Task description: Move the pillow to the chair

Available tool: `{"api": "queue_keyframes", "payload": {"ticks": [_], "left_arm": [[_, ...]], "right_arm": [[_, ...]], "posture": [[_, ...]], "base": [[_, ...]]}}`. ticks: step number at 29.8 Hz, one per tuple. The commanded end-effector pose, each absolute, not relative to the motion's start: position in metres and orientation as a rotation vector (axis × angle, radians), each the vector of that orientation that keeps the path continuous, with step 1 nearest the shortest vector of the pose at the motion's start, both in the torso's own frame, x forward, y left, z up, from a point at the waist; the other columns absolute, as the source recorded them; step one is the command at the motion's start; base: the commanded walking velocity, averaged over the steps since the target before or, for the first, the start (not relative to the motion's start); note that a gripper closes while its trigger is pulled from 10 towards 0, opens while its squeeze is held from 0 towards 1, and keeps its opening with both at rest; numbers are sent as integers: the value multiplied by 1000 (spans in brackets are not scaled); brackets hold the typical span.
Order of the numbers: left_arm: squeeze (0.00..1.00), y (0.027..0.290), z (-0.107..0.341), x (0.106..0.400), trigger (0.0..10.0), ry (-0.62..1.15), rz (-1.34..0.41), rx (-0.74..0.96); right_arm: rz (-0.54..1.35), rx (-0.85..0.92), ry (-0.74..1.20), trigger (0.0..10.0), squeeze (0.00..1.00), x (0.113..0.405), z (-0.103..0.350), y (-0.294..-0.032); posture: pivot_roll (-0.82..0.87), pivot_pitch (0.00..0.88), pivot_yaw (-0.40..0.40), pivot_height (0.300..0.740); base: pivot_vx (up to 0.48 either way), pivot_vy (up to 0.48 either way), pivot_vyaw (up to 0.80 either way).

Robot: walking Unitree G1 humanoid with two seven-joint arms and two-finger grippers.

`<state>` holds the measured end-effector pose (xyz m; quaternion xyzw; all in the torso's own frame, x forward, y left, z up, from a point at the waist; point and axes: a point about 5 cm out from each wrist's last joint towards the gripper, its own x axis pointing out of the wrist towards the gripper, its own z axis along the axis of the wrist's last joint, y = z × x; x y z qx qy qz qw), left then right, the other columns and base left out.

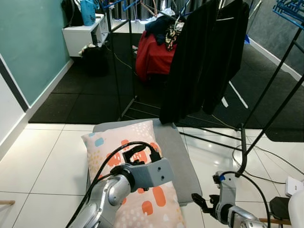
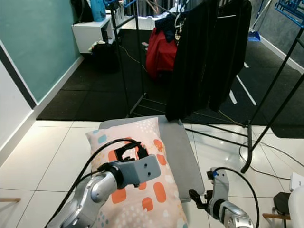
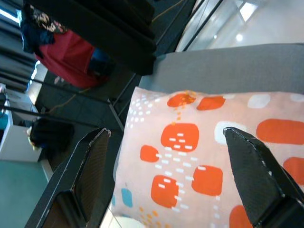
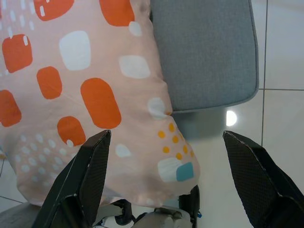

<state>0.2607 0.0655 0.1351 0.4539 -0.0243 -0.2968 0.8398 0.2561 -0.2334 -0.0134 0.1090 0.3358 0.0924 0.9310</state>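
A peach pillow (image 1: 154, 202) with orange, white and blue patches lies lengthwise on the grey seat of the chair (image 1: 176, 152), covering its left part and hanging past its near edge. My left gripper (image 1: 138, 155) hovers open just above the middle of the pillow (image 3: 190, 156), fingers spread with nothing between them. Well above seat height beside the chair's near right corner, my right gripper (image 1: 199, 202) is open too. In the right wrist view the pillow (image 4: 85, 85) and the grey seat (image 4: 204, 52) lie below it.
A black clothes rack with dark garments (image 1: 209, 52) stands right behind the chair, its legs and cables (image 1: 266, 156) spread over the tiles at the right. Red cloth (image 1: 152, 57) and a white shelf (image 1: 83, 35) are farther back. A teal wall runs along the left.
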Motion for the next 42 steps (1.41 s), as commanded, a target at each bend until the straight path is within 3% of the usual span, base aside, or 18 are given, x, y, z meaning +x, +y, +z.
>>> {"api": "queue_keyframes", "payload": {"ticks": [1,21,42], "left_arm": [[0,65,137,257,10000,-49,-635,958],[0,73,134,254,10000,-34,-639,946],[0,72,134,256,10000,-31,-646,943]], "right_arm": [[184,240,693,10000,0,252,-18,-232],[228,243,707,10000,0,250,-22,-220],[222,246,702,10000,0,251,-22,-220]], "posture": [[-79,47,-15,740],[-179,0,-3,740],[-110,0,-4,740]], "base": [[0,0,0],[0,0,0],[0,0,0]]}}
